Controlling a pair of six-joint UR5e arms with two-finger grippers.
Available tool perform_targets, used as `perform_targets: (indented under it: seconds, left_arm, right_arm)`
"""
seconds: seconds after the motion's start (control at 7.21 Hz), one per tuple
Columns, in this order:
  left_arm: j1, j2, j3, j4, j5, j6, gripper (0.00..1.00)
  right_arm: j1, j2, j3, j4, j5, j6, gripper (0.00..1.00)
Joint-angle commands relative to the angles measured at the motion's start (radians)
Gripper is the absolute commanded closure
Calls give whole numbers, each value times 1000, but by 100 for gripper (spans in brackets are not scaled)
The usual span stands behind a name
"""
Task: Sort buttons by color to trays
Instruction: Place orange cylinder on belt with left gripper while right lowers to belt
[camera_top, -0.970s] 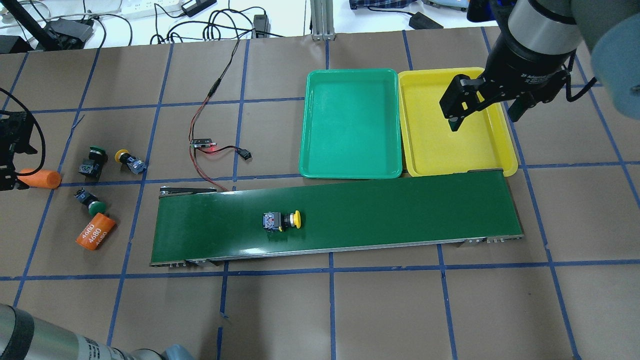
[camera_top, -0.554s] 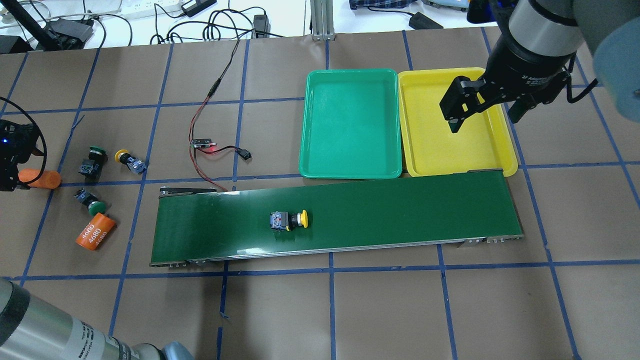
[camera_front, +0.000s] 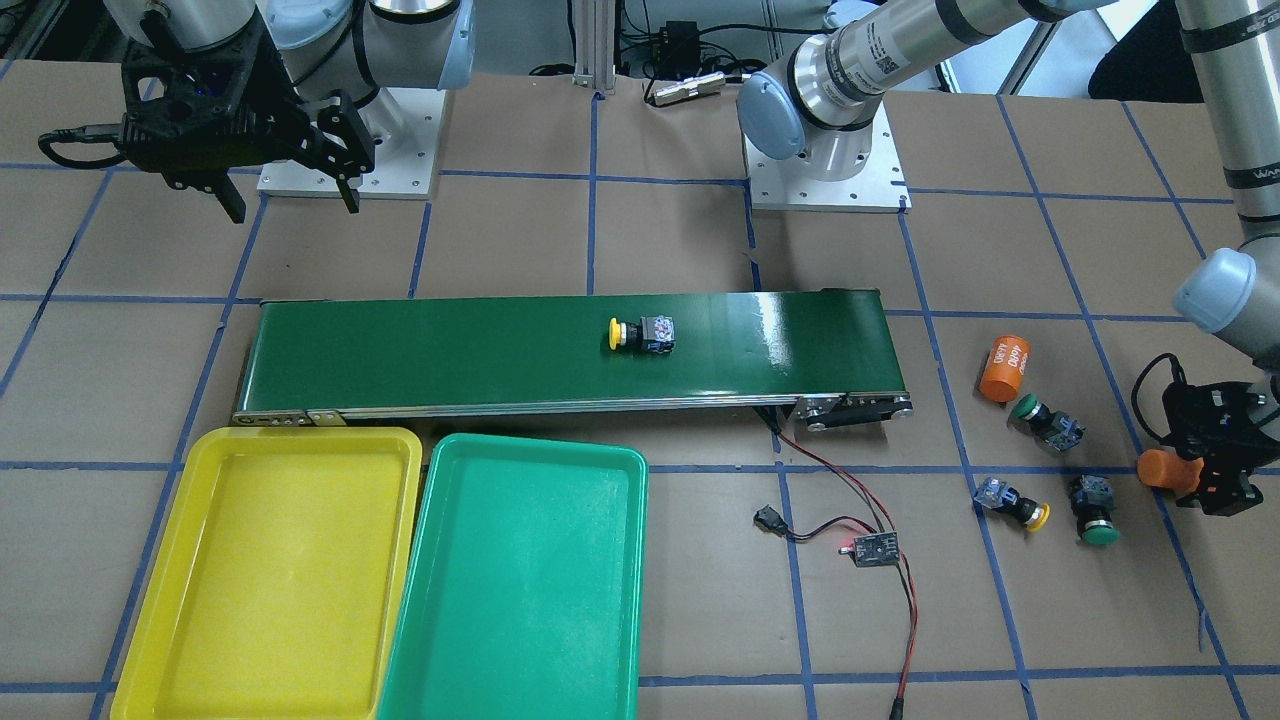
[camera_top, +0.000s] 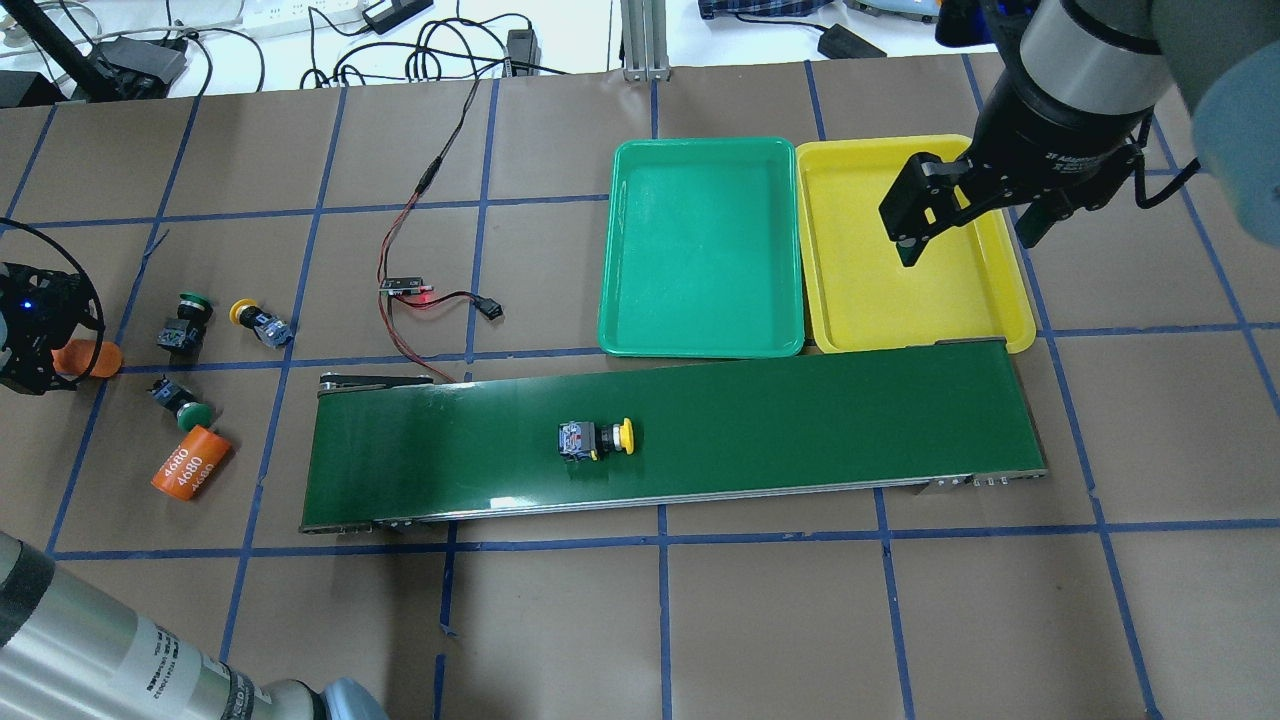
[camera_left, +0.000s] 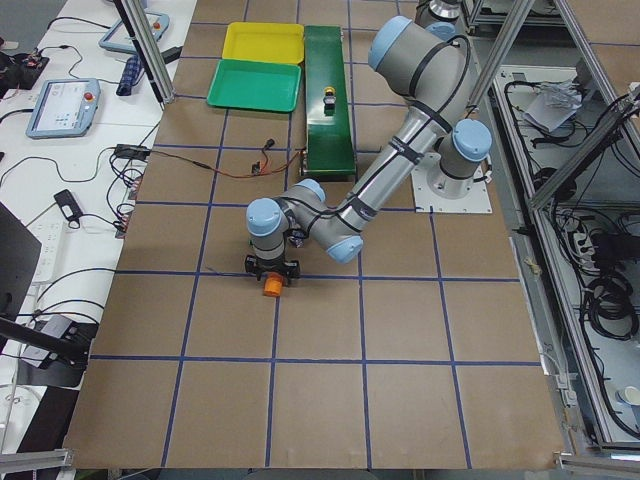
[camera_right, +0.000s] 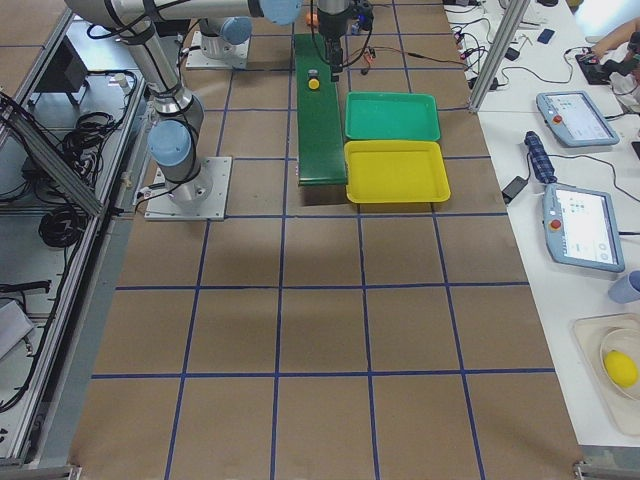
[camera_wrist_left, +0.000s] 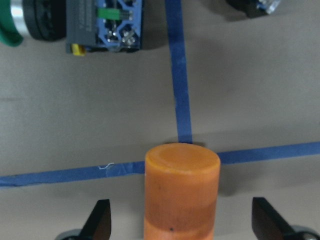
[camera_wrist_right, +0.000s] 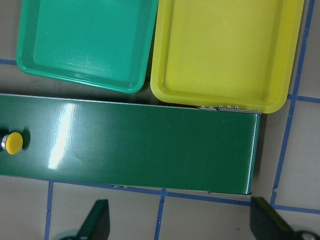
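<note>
- Two arms are the biggest things we see. The right gripper (camera_top: 968, 242) hangs over the belt's right end, its fingers spread wide with nothing between them.
- Low at the table's left end sits the left gripper (camera_wrist_left: 182, 220). Its fingers (camera_wrist_left: 100, 222) stand apart on either side of an orange cylinder (camera_wrist_left: 182, 185), and we see a gap on each side.
- Next in size, the dark-green conveyor belt (camera_top: 800, 420) runs lengthwise along the table (camera_top: 900, 620).
- Just beyond the belt's right half, the green tray (camera_top: 700, 250) and the yellow tray lie side by side, long edges together.
- A second orange cylinder (camera_top: 190, 462), printed 4680, lies on the table off the belt's left end.
- One yellow button (camera_top: 597, 438) lies on its side near the belt's middle, cap pointing toward the belt's right end.
- On the table left of the belt we find the second yellow button (camera_top: 258, 322) near a green button (camera_top: 185, 322). The other green button (camera_top: 180, 405) lies just beside the printed cylinder.
</note>
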Motion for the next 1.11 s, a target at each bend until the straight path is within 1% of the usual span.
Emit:
perform_targets:
  seconds: [0.0,0.14,0.28,0.42,0.55,0.69,0.83,0.97]
  left_arm:
    - [-2,-3,-5,10,-1,23,100]
    - [-5,23,-11,-7,4,14,100]
    - [-14,72,-20,-76,6,-10,100]
    - [-31,135,-31,-196,4,-79,100]
    - [-97,213,-71,-261,3,-126,100]
    - [-153,291,-150,-283,1,-235,100]
    - [-218,368,-245,-282,3,-335,100]
    - [-303,435,-313,-283,4,-478,100]
  right_arm:
    - [-7,-33,-30,1,-16,-15,0]
    - [-7,-32,-29,3,-16,-50,0]
    - [-5,-6,-14,-8,-14,-92,0]
    - [-5,51,-13,-10,-16,-96,0]
    - [-5,85,-12,1,-16,-95,0]
    - [1,106,-10,0,-23,-139,0]
    - [7,123,-15,-13,-66,-225,0]
    - [10,134,-13,-10,-66,-362,0]
